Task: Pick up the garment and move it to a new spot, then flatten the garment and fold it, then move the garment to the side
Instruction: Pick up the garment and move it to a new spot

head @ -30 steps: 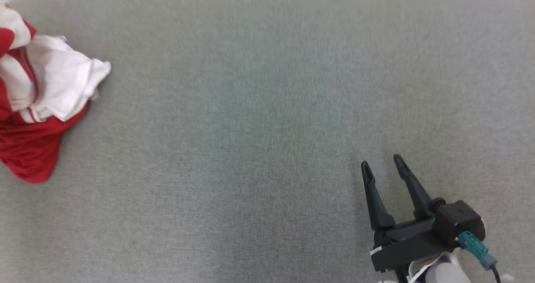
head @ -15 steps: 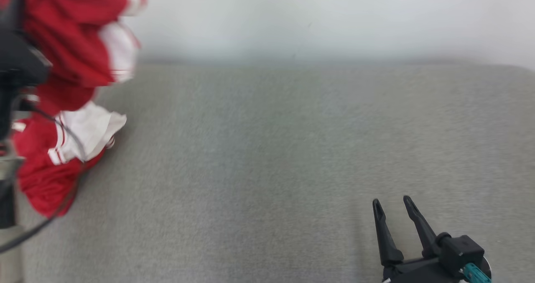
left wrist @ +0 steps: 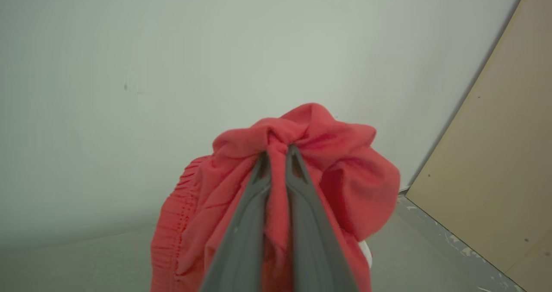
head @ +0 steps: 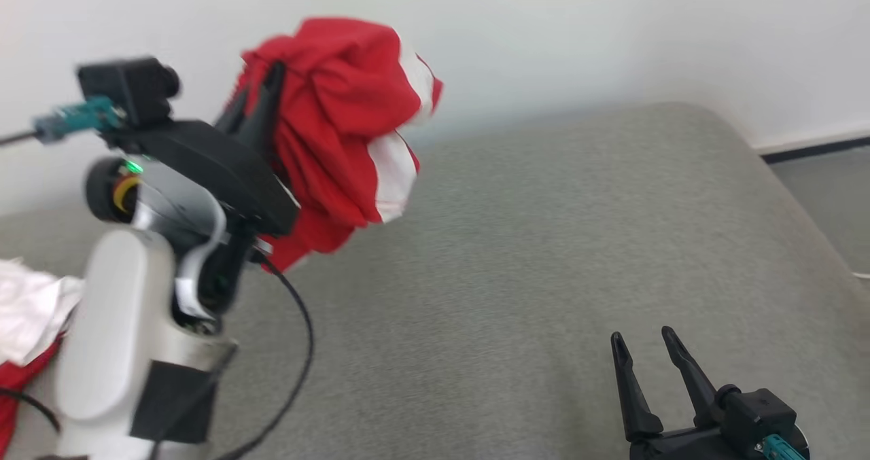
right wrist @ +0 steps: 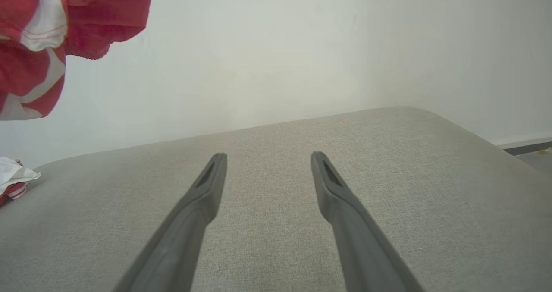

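The garment is a red piece with white panels, bunched up and hanging in the air above the grey padded surface. My left gripper is shut on its upper folds. In the left wrist view the two fingers pinch red cloth at the left gripper, and the garment drapes over and around them. The garment also hangs at the top left of the right wrist view. Low at the near right, my right gripper stands open and holds nothing. The right gripper hovers over bare grey fabric.
More white and red cloth lies on the surface at the far left, partly behind my left forearm; this cloth also appears in the right wrist view. The surface rounds off at the right, with floor beyond. A white wall stands behind, and a tan board leans there.
The head camera has tilted up and turned. My left gripper has lifted the garment off the surface and carried it up and to the right. The right gripper stays open.
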